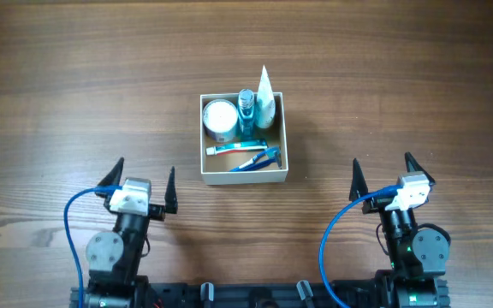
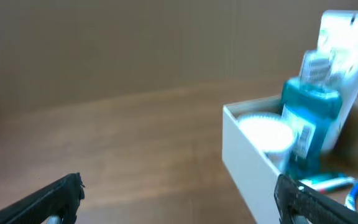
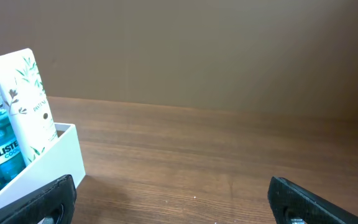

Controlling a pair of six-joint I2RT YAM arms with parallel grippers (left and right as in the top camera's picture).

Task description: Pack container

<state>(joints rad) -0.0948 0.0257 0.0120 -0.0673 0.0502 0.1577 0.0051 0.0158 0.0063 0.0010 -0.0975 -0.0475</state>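
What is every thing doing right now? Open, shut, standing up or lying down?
container, open on top, holding toiletries.
white jar, sitting in a back corner.
blue bottle, standing upright.
white tube, standing upright in the other back corner.
blue items, lying flat at the front.
left claw, open, empty.
right claw, open, empty.
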